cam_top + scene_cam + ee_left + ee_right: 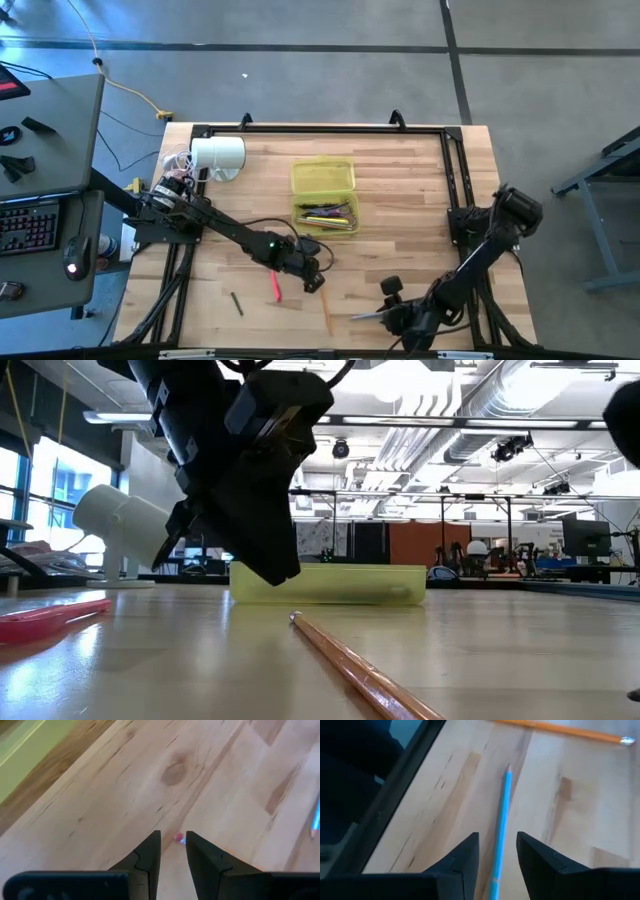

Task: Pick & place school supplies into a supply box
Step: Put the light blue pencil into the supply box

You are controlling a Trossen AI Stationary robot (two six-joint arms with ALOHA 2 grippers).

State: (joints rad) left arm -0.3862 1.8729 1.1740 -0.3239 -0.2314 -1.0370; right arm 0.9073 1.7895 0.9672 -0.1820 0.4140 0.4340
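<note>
The yellow-green supply box (323, 195) lies open at the table's middle, with several pens in its near half. An orange pencil (327, 312) lies flat on the table. My left gripper (312, 278) hovers open just above the pencil's eraser end (178, 838), one finger on either side and not touching. A light blue pencil (501, 810) lies on the table. My right gripper (497, 840) is open at the near edge, with that pencil running between its fingers, untouched. A pink pen (275, 287) and a dark green pen (237, 303) lie at the near left.
A white cylinder (218, 155) with cables stands at the far left of the table. A black frame (455, 170) runs along the table's far and right sides. The low view shows the box (330, 582) beyond the orange pencil (360, 670).
</note>
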